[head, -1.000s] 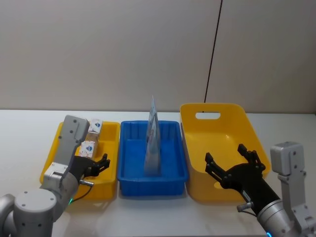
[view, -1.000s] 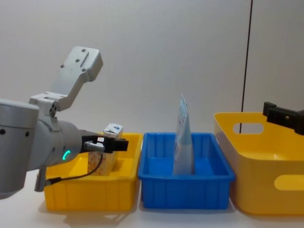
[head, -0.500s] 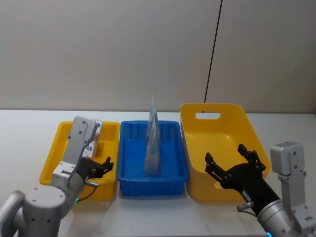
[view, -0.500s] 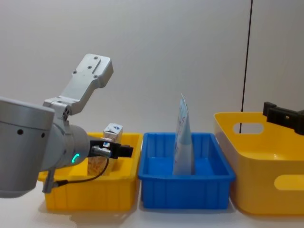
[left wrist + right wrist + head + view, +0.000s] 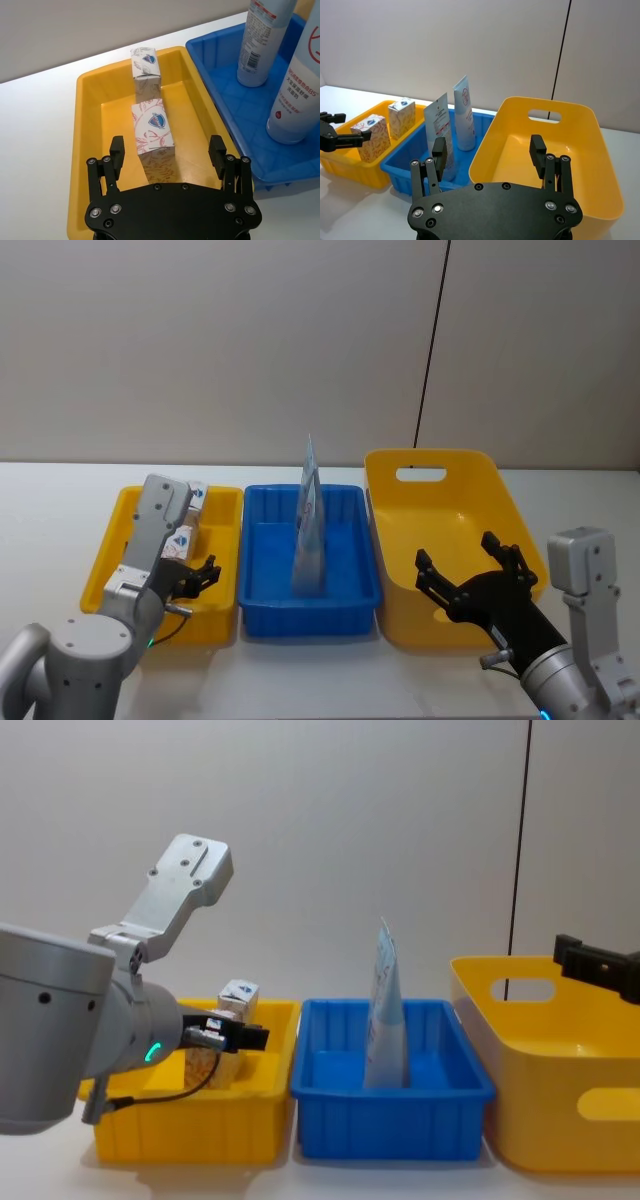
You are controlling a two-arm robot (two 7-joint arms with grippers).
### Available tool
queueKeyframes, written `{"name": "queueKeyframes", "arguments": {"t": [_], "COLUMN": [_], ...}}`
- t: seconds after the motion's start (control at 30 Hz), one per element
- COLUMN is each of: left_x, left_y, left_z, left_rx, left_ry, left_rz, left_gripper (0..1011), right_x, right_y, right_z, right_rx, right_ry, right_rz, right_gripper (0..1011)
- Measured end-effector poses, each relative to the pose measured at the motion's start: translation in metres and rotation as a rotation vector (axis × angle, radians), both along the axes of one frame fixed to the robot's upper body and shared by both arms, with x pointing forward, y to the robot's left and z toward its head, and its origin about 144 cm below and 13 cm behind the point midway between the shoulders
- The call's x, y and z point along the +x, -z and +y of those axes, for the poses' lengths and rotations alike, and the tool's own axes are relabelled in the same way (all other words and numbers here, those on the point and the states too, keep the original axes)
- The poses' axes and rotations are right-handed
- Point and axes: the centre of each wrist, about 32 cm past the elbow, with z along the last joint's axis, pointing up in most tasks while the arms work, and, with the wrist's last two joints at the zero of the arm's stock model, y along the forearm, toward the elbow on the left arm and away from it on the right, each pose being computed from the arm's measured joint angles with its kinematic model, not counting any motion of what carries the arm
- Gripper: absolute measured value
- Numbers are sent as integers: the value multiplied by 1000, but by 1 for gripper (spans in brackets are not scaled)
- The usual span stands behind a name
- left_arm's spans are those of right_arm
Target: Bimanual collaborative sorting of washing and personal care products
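Since half a second ago the left gripper [image 5: 167,147] has moved slightly to the left, and nothing else has shifted. Two white cartons with floral print stand upright in the small yellow bin [image 5: 105,560], one behind the other. The near carton [image 5: 152,125] sits just ahead of the left gripper, and the far carton [image 5: 146,67] is at the bin's back end. The two are close, but whether they touch cannot be told. In the blue bin [image 5: 310,625], just to the right, the pale-blue pouch [image 5: 309,530] stands upright, with a white tube [image 5: 464,117] upright close beside it. The left gripper hangs over the near end of the small yellow bin with its fingers [image 5: 117,147] spread apart, wider than the near carton and holding nothing. The large yellow bin [image 5: 470,500] stands on the right, just beside the blue one. The right gripper [image 5: 470,565] hovers above its near edge, fingers [image 5: 536,145] likewise spread and holding nothing. All three bins rest side by side on the white desk [image 5: 40,500].
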Motion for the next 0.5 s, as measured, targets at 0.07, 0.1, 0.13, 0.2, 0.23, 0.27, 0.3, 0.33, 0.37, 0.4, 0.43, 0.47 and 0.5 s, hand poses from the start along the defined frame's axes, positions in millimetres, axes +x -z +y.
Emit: {"name": "queueKeyframes", "arguments": {"t": [0.07, 0.1, 0.13, 0.2, 0.23, 0.27, 0.3, 0.33, 0.37, 0.4, 0.43, 0.47, 0.5], "left_x": [0, 0, 0, 1, 1, 1, 2, 2, 3, 3, 3, 4, 6], "left_y": [0, 0, 0, 0, 1, 1, 1, 2, 3, 3, 4, 5, 6], "left_z": [0, 1, 1, 2, 2, 2, 2, 3, 3, 3, 4, 4, 4], "left_rx": [0, 0, -1, -3, -6, -9, -11, -16, -19, -22, -25, -31, -38], "left_ry": [-3, -5, -8, -11, -13, -15, -16, -18, -20, -20, -21, -23, -24], "left_rz": [-1, -1, 0, 0, 0, 0, 0, 0, 1, 1, 2, 3, 3], "left_gripper": [1001, 1001, 1001, 1001, 1001, 1001, 1001, 1002, 1001, 1002, 1002, 1001, 1001], "right_x": [0, 0, 0, 0, 0, 0, 0, 0, 0, 0, 0, 0, 0], "right_y": [0, 0, 0, 0, 0, 0, 0, 0, 0, 0, 0, 0, 0], "right_z": [0, 0, 0, 0, 0, 0, 0, 0, 0, 0, 0, 0, 0], "right_rx": [0, 0, 0, 0, 0, 0, 0, 0, 0, 0, 0, 0, 0], "right_ry": [0, 0, 0, 0, 0, 0, 0, 0, 0, 0, 0, 0, 0], "right_rz": [0, 0, 0, 0, 0, 0, 0, 0, 0, 0, 0, 0, 0], "right_gripper": [1000, 1000, 1000, 1000, 1000, 1000, 1000, 1000, 1000, 1000, 1000, 1000, 1000]}}
